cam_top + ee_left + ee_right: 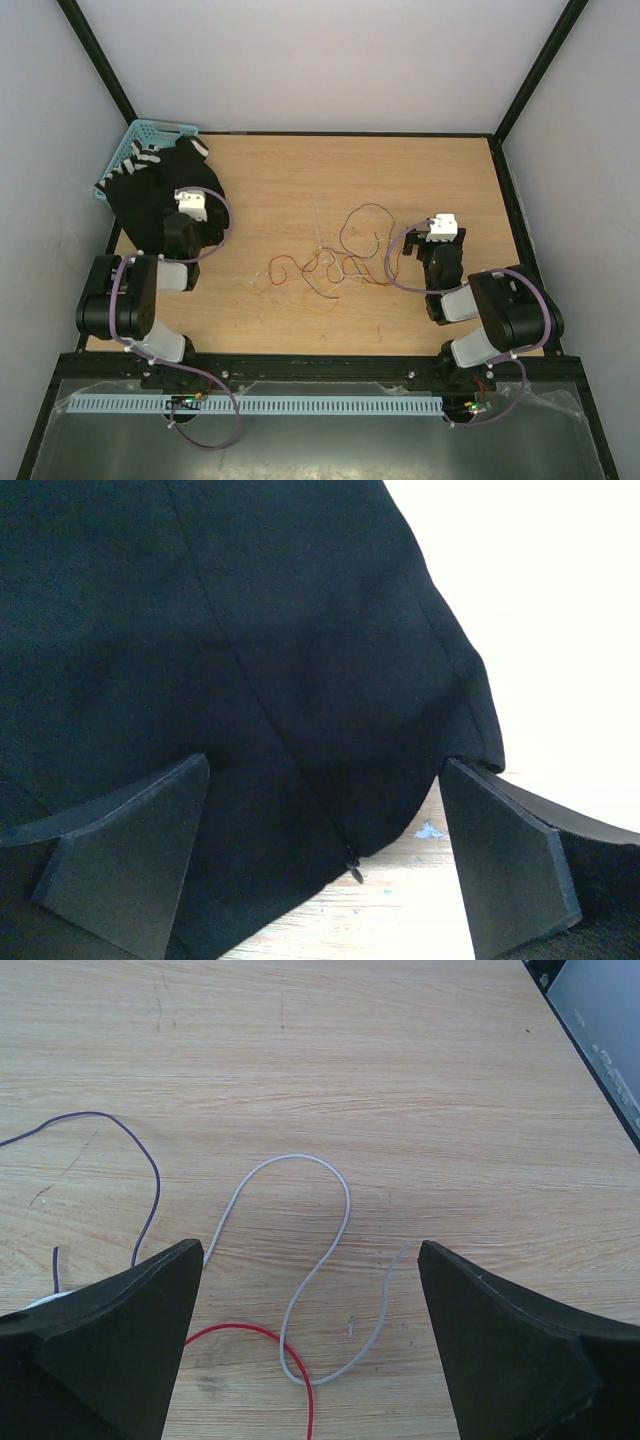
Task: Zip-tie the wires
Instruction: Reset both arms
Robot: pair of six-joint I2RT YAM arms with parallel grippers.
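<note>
The left gripper [325,765] and the right gripper [310,1252] both stand wide apart, holding nothing. The wires [330,262] lie tangled on the tabletop [300,170], some strands passing under the right gripper. A black cloth [250,630] lies just ahead of the left gripper.

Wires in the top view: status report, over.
Left gripper open, empty; right gripper open, empty, facing loose strands. Thin curly red, brown, yellow and white wires tangled on wooden table, untied. Black cloth right before left gripper, apart from wires.

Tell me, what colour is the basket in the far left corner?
The basket is light blue; the top external view shows it best.
</note>
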